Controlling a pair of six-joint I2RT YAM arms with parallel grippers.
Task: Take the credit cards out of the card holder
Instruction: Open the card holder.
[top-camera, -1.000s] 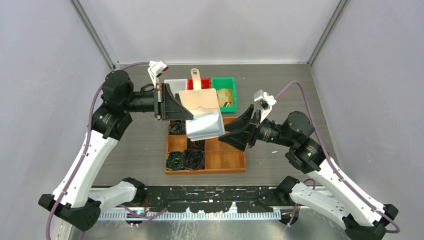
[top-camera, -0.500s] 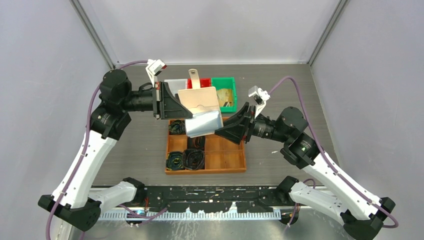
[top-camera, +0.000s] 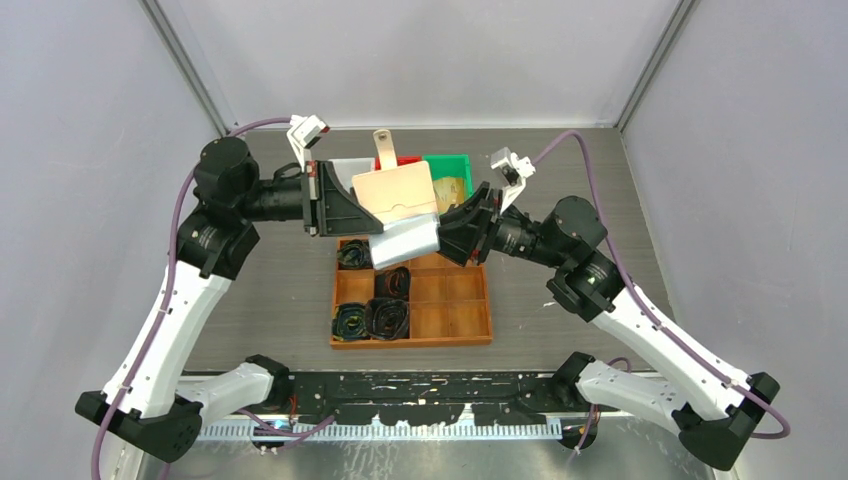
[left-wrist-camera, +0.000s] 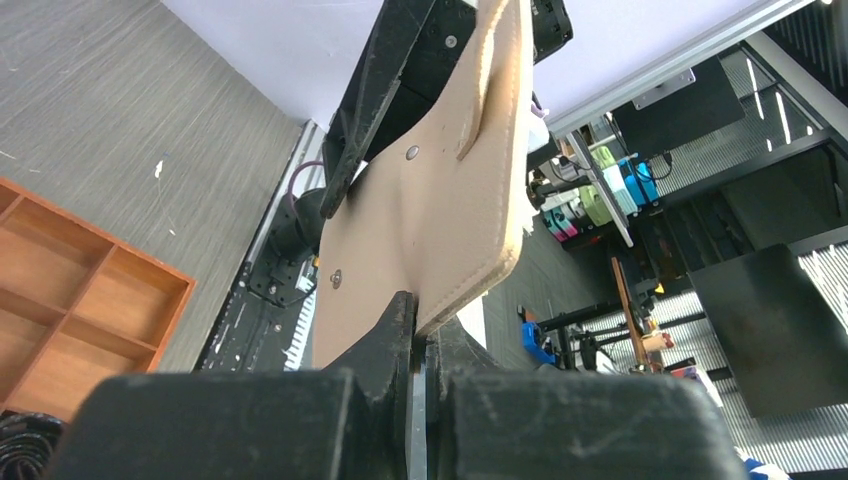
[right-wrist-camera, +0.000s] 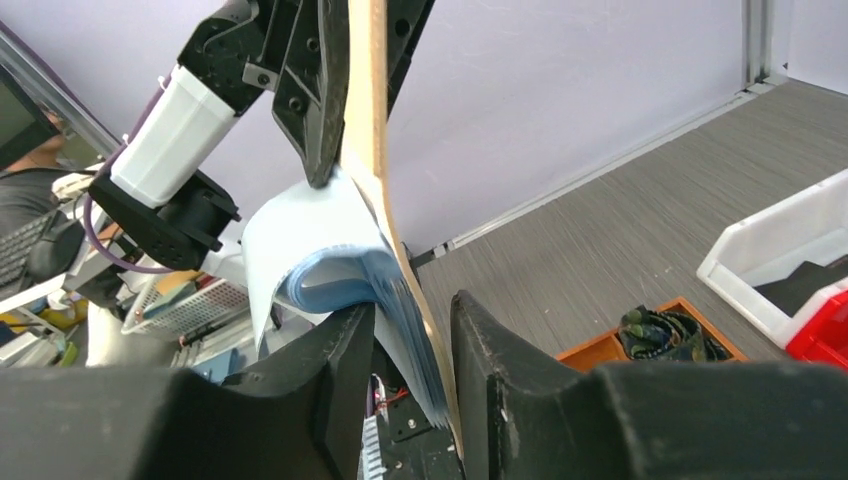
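card holder (top-camera: 400, 190) | left tool (left-wrist-camera: 420, 315) clamps corner | right tool (right-wrist-camera: 415, 312) astride edge

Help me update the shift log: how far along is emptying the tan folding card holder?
Done: the left gripper is shut on the tan folding card holder at its cover, holding it up opened; a gold item, maybe a card, lies in the green plastic bin. In hand: the right gripper brackets the pale blue shiny pockets; grip unclear. Left: no card is visibly drawn out yet.
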